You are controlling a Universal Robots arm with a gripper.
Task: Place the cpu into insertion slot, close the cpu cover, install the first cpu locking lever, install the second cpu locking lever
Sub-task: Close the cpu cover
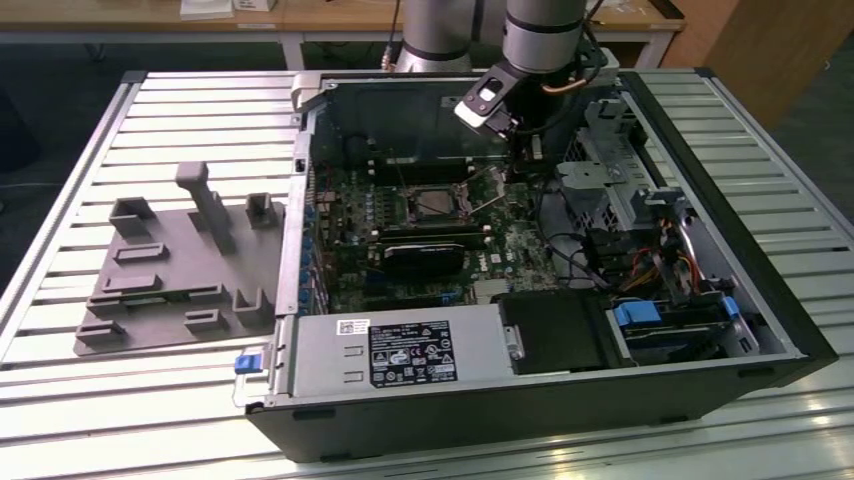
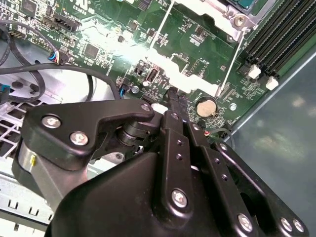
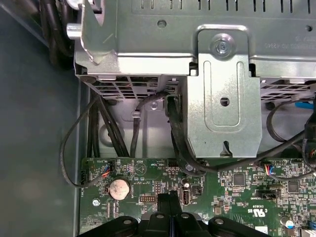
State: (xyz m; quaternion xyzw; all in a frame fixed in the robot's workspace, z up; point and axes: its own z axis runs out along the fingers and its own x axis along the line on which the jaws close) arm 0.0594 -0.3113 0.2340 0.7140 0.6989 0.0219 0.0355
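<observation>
The insertion slot (image 1: 434, 204) sits in the middle of the green motherboard (image 1: 350, 262) inside the open computer case. The silvery cpu cover (image 1: 407, 190) looks to lie flat on it, with a dull grey square, seemingly the cpu, in its opening. Two thin silver locking levers (image 2: 159, 30) (image 2: 230, 63) slant out from the socket's corner (image 2: 239, 19). My gripper (image 1: 530, 152) hangs over the board towards the exterior view's right of the socket. In both wrist views its black tips (image 2: 175, 96) (image 3: 170, 198) are pressed together with nothing between them, just above the board's edge near a coin battery (image 3: 118, 188).
A metal drive cage (image 3: 223, 84) and black cables (image 3: 103, 128) crowd the case wall beside the gripper. A black heatsink-like block (image 1: 430, 256) and a power supply (image 1: 400, 350) lie nearer the front. Memory slots (image 2: 281, 39) flank the socket. A grey fixture plate (image 1: 174, 270) rests on the slatted table.
</observation>
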